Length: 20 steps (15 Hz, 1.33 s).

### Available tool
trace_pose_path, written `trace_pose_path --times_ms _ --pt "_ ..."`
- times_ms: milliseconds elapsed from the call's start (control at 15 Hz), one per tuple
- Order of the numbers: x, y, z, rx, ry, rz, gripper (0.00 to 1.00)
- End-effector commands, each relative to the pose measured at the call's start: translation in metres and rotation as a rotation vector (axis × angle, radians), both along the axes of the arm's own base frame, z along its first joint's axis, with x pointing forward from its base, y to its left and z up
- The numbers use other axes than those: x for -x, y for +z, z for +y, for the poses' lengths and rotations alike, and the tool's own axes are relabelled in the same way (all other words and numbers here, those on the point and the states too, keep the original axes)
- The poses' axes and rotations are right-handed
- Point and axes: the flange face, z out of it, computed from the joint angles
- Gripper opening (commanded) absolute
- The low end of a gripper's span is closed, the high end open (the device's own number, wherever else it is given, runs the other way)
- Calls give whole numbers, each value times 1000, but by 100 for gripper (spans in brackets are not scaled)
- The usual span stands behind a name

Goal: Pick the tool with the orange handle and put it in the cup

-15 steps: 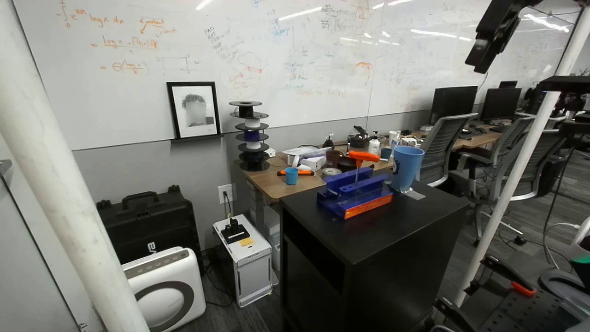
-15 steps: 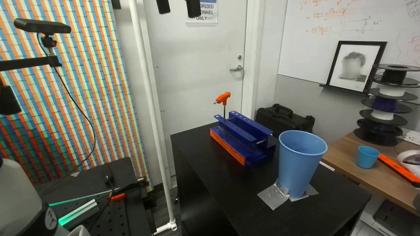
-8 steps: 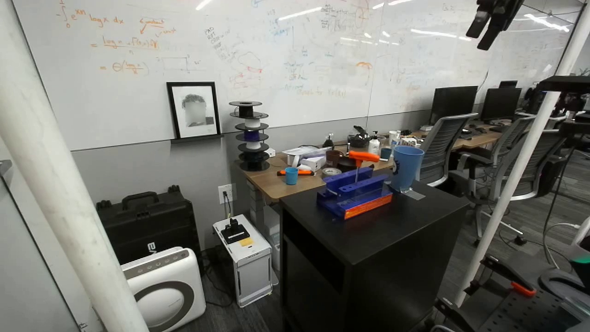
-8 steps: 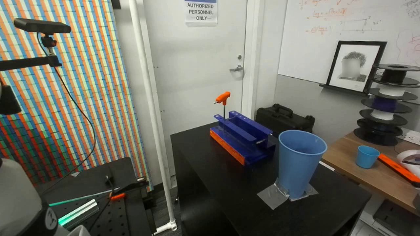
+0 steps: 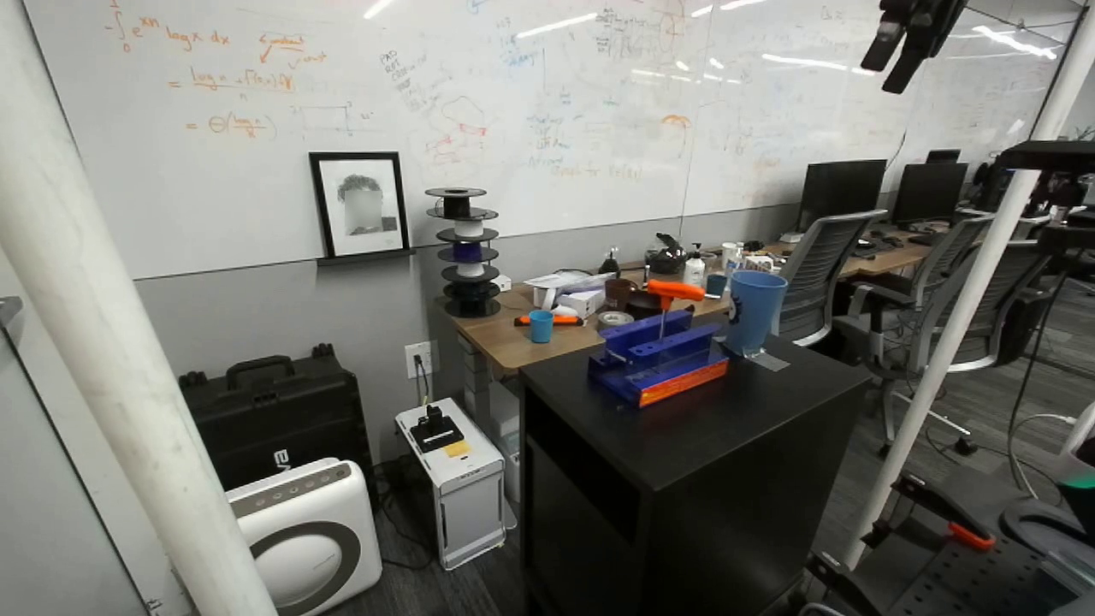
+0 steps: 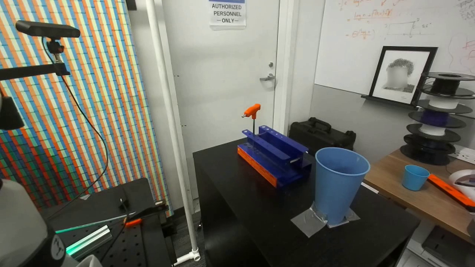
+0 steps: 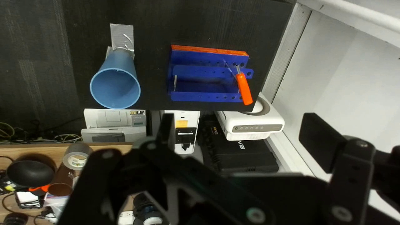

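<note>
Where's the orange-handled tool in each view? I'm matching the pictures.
In an exterior view: tool right of centre, around mid-height.
In an exterior view: tool slightly right of centre, above mid-height.
In the wrist view: tool right of centre, upper half.
Shared landmark: the tall cup, right of the tool in both exterior views, left of it in the wrist view.

Gripper [image 7: 242, 132] high up, fingers [image 7: 322, 142] wide apart.

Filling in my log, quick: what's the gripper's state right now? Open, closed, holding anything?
Gripper: open, holding nothing; the orange-handled tool stands in the blue holder.
</note>
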Motion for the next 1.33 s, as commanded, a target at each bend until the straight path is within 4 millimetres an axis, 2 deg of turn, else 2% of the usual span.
trace_pose_path --times_ms 0,200,533,667,800,867,1000,1267 --pt "-2 6 2 -20 -3 29 100" --pt "-12 24 6 -15 19 55 100" --pt "-47 57 5 -34 -5 71 100" --pt "-62 63 0 -14 -20 105 100" --pt "-77 64 -6 -27 -13 151 100" --pt "-58 52 -1 -11 -6 113 100" --pt "-67 46 -2 -8 -8 135 100" --pt "-64 46 -3 -8 -9 135 100"
